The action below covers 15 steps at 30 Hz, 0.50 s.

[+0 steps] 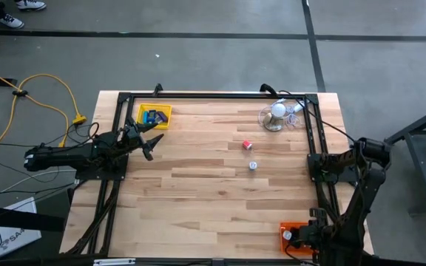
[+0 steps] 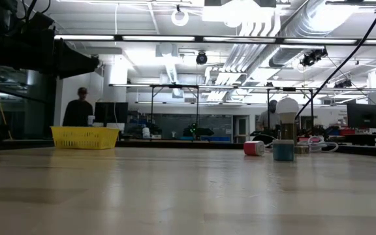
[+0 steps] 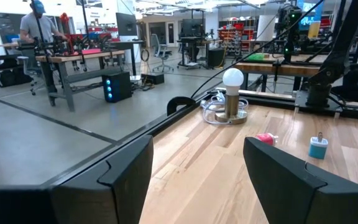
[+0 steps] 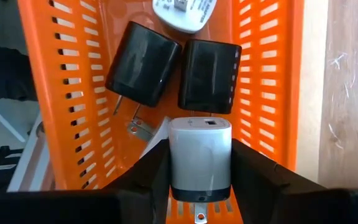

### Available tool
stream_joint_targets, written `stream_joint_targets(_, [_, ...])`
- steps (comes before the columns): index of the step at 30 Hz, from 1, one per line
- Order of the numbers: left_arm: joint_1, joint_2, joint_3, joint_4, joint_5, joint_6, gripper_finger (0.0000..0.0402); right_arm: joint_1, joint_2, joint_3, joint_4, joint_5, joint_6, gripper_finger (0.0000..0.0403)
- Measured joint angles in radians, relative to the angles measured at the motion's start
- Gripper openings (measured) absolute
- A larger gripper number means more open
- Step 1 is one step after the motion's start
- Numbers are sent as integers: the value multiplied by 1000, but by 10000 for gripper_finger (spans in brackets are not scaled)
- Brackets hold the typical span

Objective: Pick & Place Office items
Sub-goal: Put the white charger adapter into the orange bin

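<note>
My right gripper hangs over the orange tray at the table's near right corner and is letting go of a silver-white charger block. Two black blocks and a white piece lie flat on the tray floor. My left gripper is open and holds nothing, beside the yellow tray that contains blue pieces. A red piece and a small blue-white piece rest on the wood mid-table. My right gripper is opening from the silver-white charger block at its two opposite side faces, one finger on each side. The fingers come from above, pointing down into the orange tray. The block's port end faces my wrist camera; whether it touches the floor I cannot tell.
A white ball-shaped lamp with a clear wiry tangle stands near the far right corner. A black frame borders the table's far, left and right sides. Bare wood lies across the middle and near part. A person stands in the room beyond.
</note>
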State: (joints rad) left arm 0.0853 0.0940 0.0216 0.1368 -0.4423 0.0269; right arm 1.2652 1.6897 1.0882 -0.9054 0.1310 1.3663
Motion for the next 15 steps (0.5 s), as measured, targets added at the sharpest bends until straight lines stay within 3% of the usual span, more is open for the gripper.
stream_joint_targets(6, [0, 0, 0, 0, 0, 0, 243, -2, 5, 0, -1, -3, -1, 130])
stream_joint_targets(15, [0, 0, 0, 0, 0, 0, 243, -2, 5, 0, -1, -4, -6, 172])
